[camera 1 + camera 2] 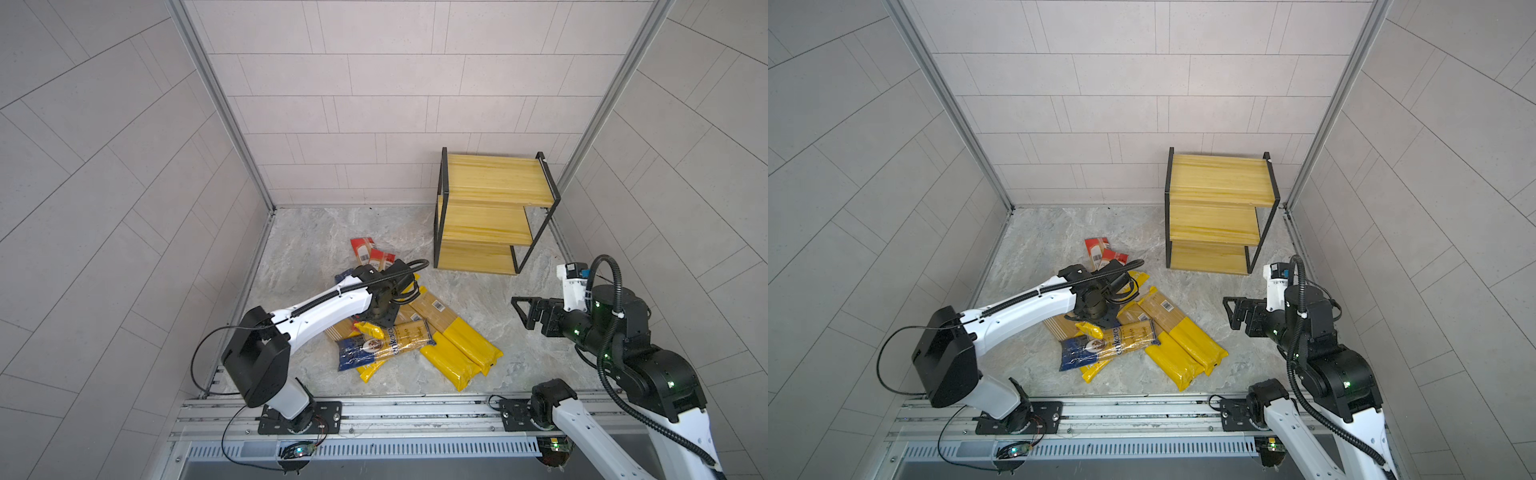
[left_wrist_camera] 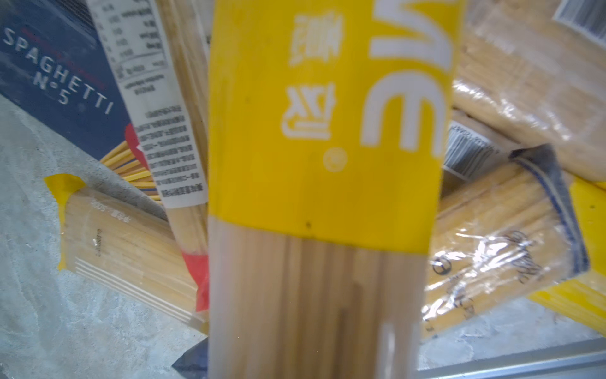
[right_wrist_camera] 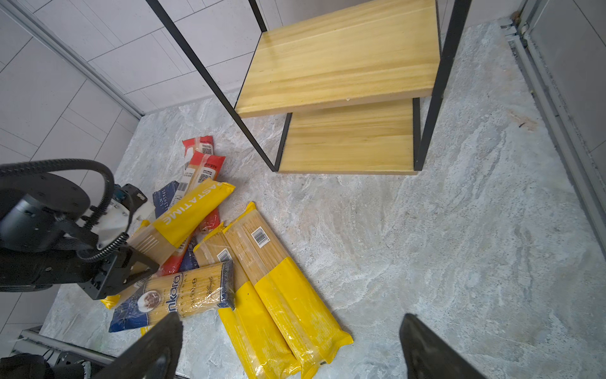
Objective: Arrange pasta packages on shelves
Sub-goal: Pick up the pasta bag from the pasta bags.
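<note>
The pasta packages lie in a loose pile on the marble floor. Two yellow packs (image 1: 457,345) sit side by side, next to a clear "ankara" pack (image 1: 395,345), red-ended packs (image 1: 370,253) and a dark blue pack (image 2: 59,82). My left gripper (image 1: 384,321) is down in the pile, shut on the clear end of a yellow PASTATIME pack (image 3: 190,213), which slants over the others and fills the left wrist view (image 2: 328,164). My right gripper (image 1: 520,313) hangs open right of the pile, with nothing between its fingers (image 3: 157,347). All three boards of the shelves (image 1: 494,178) are bare.
Tiled walls with metal corner posts (image 1: 220,104) close in the back and sides. An aluminium rail (image 1: 374,411) carrying both arm bases runs along the front. Grey marble floor (image 1: 478,291) lies between the pile, the shelves and the right arm.
</note>
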